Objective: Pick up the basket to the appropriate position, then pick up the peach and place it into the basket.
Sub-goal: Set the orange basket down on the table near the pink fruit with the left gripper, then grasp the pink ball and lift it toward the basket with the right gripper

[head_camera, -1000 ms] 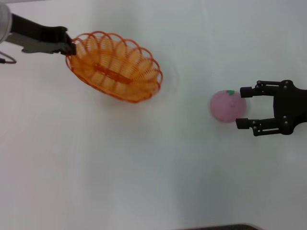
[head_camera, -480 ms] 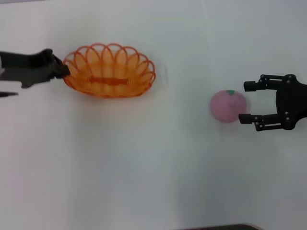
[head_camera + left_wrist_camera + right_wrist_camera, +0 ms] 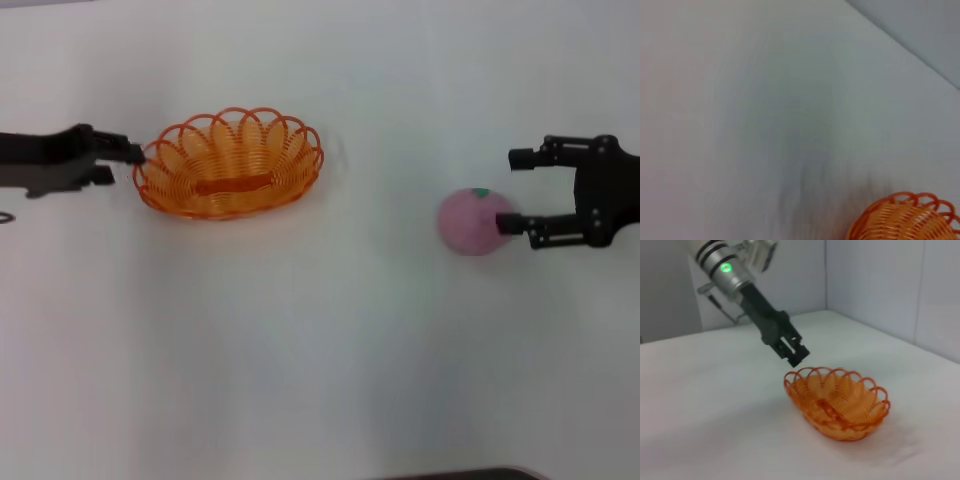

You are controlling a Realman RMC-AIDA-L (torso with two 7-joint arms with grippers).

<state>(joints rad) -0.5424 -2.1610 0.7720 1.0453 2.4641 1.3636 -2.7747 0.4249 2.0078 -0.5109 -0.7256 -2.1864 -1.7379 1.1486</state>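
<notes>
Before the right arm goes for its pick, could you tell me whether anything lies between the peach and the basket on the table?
Nothing visible does. Bare white table separates the peach from the basket. The open right gripper sits at the peach's far side, and the left gripper is at the basket's opposite rim.

The head view looks steeply down on the white table (image 3: 320, 350) from well above. The left wrist view sits close and low over the tabletop, catching the basket (image 3: 907, 220) at its lower right. The right wrist view looks across from farther off. All three share the basket.
</notes>
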